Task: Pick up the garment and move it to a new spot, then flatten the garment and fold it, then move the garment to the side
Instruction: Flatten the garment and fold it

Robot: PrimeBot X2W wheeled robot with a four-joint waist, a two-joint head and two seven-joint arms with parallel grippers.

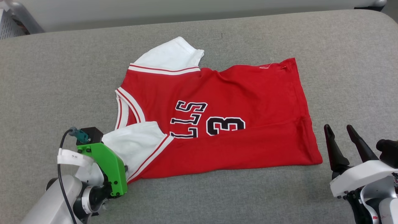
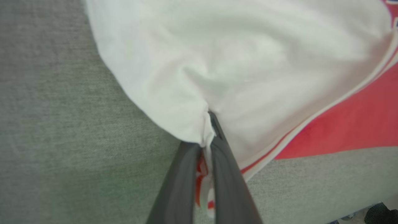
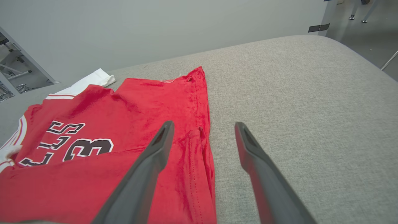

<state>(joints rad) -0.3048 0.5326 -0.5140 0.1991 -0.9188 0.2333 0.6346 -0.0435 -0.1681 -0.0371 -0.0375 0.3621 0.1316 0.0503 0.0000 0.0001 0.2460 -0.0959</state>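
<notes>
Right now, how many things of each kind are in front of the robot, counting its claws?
Red jersey-style shirt with white sleeves: 1
Grey fabric-covered surface: 1
Dark-fingered grippers: 2 (left gripper shut on a sleeve, right gripper open)
Total: 4

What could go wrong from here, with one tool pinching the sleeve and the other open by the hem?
1. The left tool is shut on just the edge of the white sleeve; a pull could slip off or stretch it.
2. The right tool hangs open beside the hem, holding nothing, so a one-sided lift would likely drag and crumple the red jersey.
</notes>
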